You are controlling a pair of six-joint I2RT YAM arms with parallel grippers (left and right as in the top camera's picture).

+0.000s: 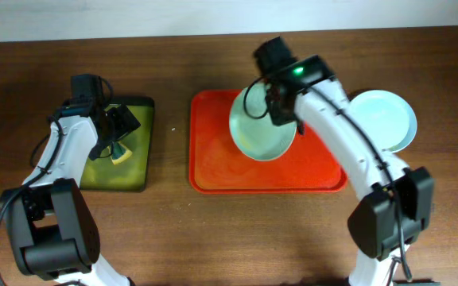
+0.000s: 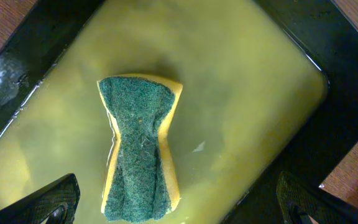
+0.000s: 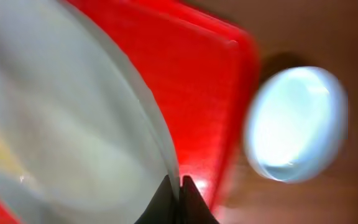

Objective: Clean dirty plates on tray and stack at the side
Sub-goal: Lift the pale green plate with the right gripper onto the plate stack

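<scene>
My right gripper (image 1: 283,110) is shut on the rim of a pale plate (image 1: 259,127) and holds it tilted above the red tray (image 1: 213,171). In the right wrist view the fingers (image 3: 178,185) pinch the plate's edge (image 3: 73,124), which shows a faint yellow smear at left, over the tray (image 3: 204,81). A mint-blue plate (image 1: 384,119) lies on the table to the right of the tray; it also shows in the right wrist view (image 3: 297,124). My left gripper (image 2: 173,205) is open above a green and yellow sponge (image 2: 140,146).
The sponge lies in a dark tray (image 1: 137,171) filled with yellow-green liquid (image 2: 247,74), left of the red tray. In the overhead view the sponge (image 1: 120,153) sits under the left gripper (image 1: 116,127). Brown wooden table (image 1: 229,238) all round.
</scene>
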